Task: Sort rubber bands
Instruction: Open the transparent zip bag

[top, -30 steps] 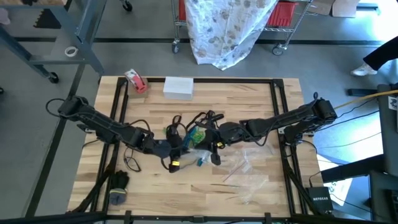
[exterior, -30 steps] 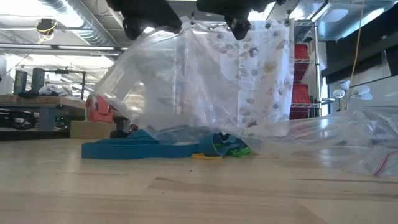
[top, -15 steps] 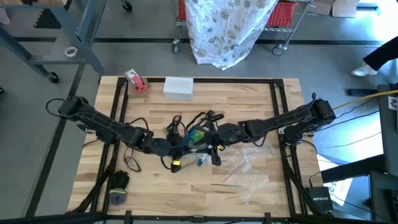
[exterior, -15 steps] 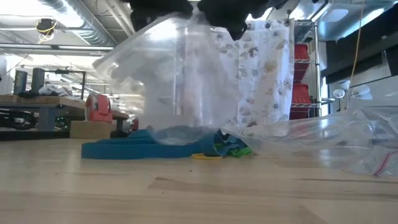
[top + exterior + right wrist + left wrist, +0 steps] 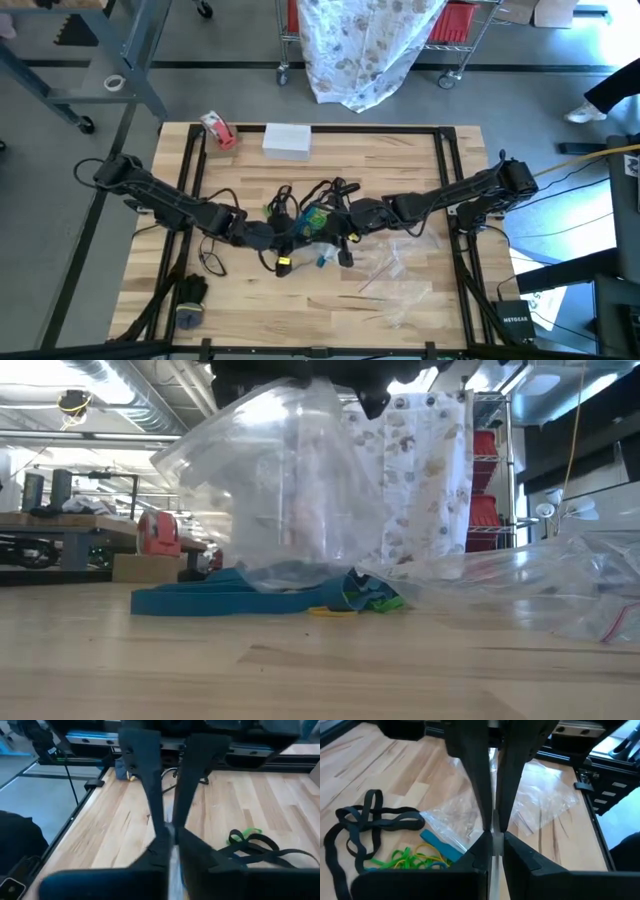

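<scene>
Left gripper point(image 5: 492, 827): pinched tight on the top edge of a clear bag point(image 5: 280, 490), holding it up off the table so it hangs open-sided above the pile.
Right gripper point(image 5: 170, 832): clamped on the same bag edge, facing the left one almost nose to nose; my guess is the two are sharing the rim to spread its mouth.
Rubber bands point(image 5: 270, 595): heaped directly under both grippers, blue and green loops touching the bag's sagging bottom; black loops point(image 5: 367, 820) lie just beside the left fingers, a few more trail off on the side away from the right arm.
Spare bags point(image 5: 400, 275): loose on the wood under the right arm, near enough to snag.
Table point(image 5: 400, 160): bare boards beyond the grippers give room; the black frame rail point(image 5: 195, 165) hems both arms at the sides.
Tape roll point(image 5: 218, 130): far corner, well apart.
</scene>
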You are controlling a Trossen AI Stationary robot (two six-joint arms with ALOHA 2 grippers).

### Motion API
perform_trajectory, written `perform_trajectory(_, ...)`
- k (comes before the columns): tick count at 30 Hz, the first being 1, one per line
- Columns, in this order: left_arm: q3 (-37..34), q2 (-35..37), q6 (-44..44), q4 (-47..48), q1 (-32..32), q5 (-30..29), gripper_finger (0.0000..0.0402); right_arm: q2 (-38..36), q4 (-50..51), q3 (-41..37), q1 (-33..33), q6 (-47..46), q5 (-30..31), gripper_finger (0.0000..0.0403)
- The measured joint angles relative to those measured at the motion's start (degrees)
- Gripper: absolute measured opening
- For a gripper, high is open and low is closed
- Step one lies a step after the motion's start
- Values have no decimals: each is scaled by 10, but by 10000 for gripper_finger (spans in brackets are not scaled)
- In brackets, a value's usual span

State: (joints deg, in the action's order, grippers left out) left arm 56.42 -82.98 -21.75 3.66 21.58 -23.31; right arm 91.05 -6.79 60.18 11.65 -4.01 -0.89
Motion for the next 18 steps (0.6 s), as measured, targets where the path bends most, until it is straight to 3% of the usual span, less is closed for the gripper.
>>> perform_trajectory(7, 0, 0, -10, 3, -1, -7, 26, 0, 7, 0, 7, 16, 52, 2)
perform_trajectory(18, 0, 0, -62, 27, 0, -5, 26, 1, 11, 0, 57, 85, 284, 0)
